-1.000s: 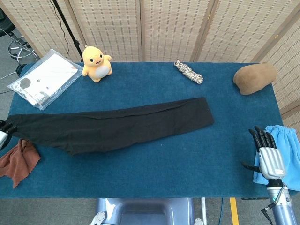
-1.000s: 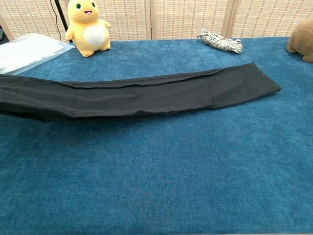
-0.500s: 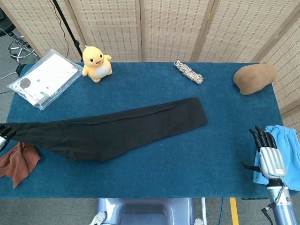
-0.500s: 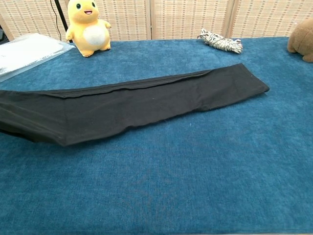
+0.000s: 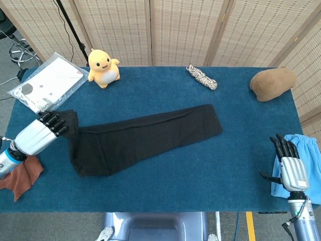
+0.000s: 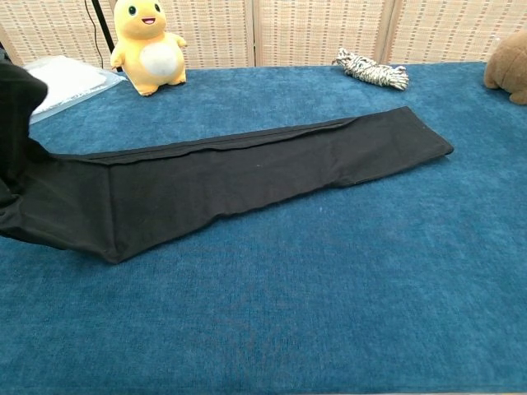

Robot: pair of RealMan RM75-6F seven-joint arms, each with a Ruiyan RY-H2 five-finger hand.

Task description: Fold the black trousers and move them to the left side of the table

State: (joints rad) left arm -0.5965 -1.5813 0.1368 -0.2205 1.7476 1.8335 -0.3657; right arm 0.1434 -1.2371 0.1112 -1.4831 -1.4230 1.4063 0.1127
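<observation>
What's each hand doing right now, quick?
Left hand: grips the lifted end of the black trousers.
Right hand: open, holding nothing, fingers apart.

Woven folding screen (image 5: 185,30) behind blue table (image 5: 165,186)

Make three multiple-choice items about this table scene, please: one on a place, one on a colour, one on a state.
1. Where is the rope bundle?
A. near the far edge of the table
B. on the trousers
C. in the right hand

2. What colour is the plush toy beside the plastic bag?
A. green
B. yellow
C. purple

3. What is the left hand doing?
A. resting flat on the brown hat
B. pressing the plush toy
C. holding up one end of the black trousers

Answers: 1 A, the rope lies close to the screen, apart from the trousers. 2 B, its body is yellow with a white belly. 3 C, the trouser end rises from the table at that hand, while the right hand is off the trousers.
</observation>
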